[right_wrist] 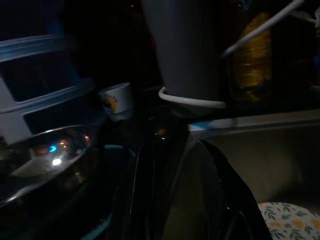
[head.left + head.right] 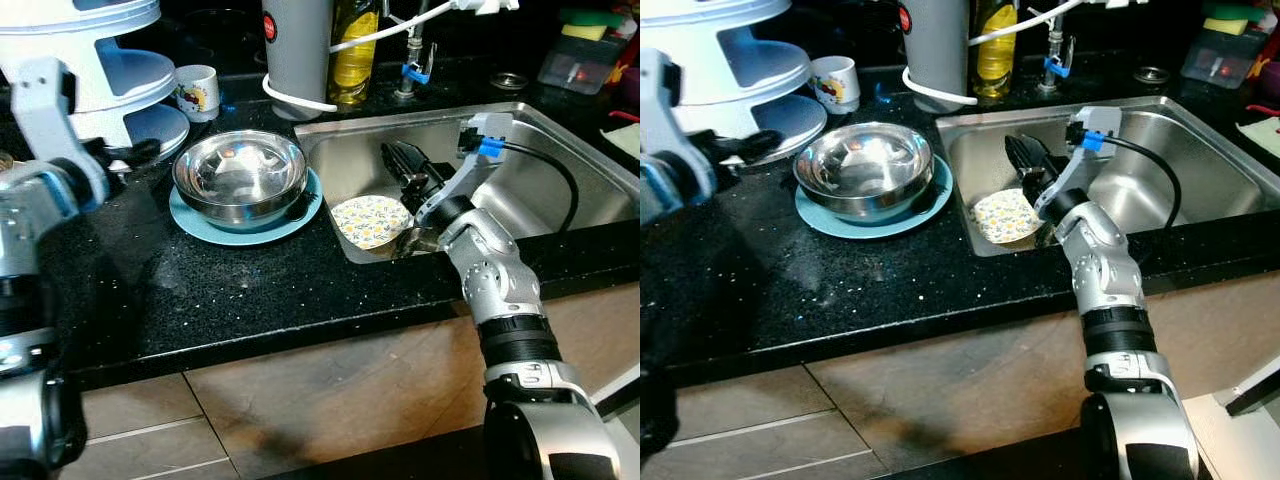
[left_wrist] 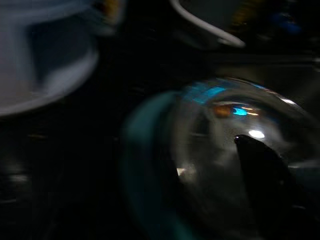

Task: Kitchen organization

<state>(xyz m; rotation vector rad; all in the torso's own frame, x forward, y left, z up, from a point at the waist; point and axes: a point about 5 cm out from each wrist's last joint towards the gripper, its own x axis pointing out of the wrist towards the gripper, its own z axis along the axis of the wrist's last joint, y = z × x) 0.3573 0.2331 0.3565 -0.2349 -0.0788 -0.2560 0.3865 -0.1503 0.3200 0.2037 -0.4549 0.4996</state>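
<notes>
A: Start nearest. What's on the counter [image 2: 250, 300]?

B: Its black front strip is bare. Just beyond, left of the sink [image 2: 560, 160], a steel bowl [image 2: 240, 175] sits inside a teal plate [image 2: 200, 222]. At the near left corner of the sink, a small floral dish [image 2: 368, 220] leans on the basin wall.

A: And the arms?

B: The right pincer [image 2: 405, 168] reaches into the sink from the near side, its black fingers just above and beyond the floral dish. In the right wrist view the 2 fingers [image 1: 220, 200] lie close together with nothing between them, so I'd call it nearly closed and empty; whether it touches the dish I cannot tell. The left pincer [image 2: 135, 152] hovers at the far left, beside the bowl, in front of the white tiered rack [image 2: 110, 70]. Its opening I cannot tell; the left wrist view is dark and blurred.

A: Which step is this?

B: I judge it's the left pincer's approach to the steel bowl. Next the left pincer would need to reach the bowl's rim and pinch it.

A: Farther back?

B: A small printed mug [image 2: 197, 92], a grey cylinder wrapped by a white cord [image 2: 298, 45], a yellow bottle [image 2: 354, 50] and the tap [image 2: 412, 60].
</notes>
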